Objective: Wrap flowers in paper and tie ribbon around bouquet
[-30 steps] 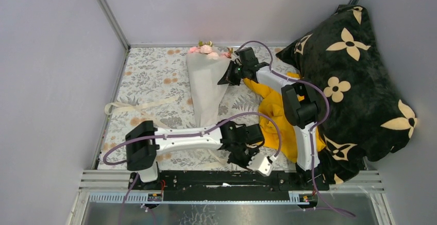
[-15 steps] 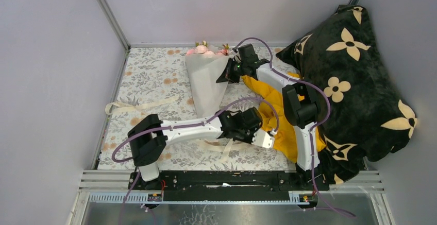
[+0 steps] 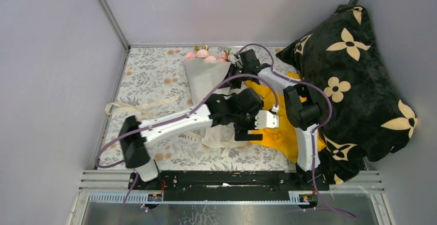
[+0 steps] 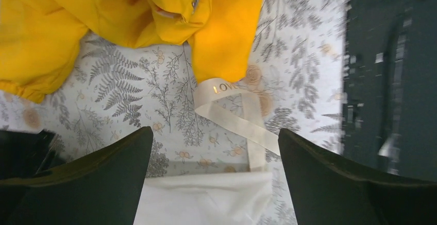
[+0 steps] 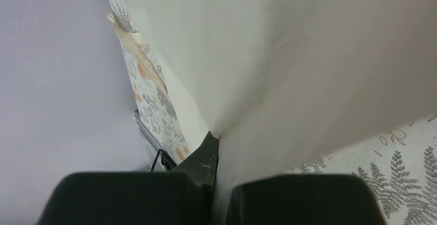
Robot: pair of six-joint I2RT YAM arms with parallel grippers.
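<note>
The flowers (image 3: 205, 54) lie at the far edge of the table, pink blooms poking out of the white paper (image 3: 202, 78), which is rolled round them as a cone. My right gripper (image 3: 234, 75) is shut on the cone's right edge; in the right wrist view the paper (image 5: 309, 55) is pinched between the two fingers of the gripper (image 5: 219, 184). My left gripper (image 3: 246, 127) hovers open over the cone's near end. Between the open fingers of that gripper (image 4: 215, 132) lie the paper's lower edge (image 4: 206, 199) and the cream ribbon (image 4: 232, 117). The ribbon (image 3: 139, 105) runs loose across the cloth to the left.
A yellow garment (image 3: 273, 117) lies crumpled just right of the cone and shows in the left wrist view (image 4: 103, 19). A big black pillow (image 3: 350, 75) with cream flower shapes fills the right side. The black base rail (image 4: 391, 70) runs along the near edge. Grey walls enclose the table.
My left arm swung from the near edge up toward the cone's bottom and its gripper went from shut to open. The right gripper stayed shut on the paper edge and barely moved.
</note>
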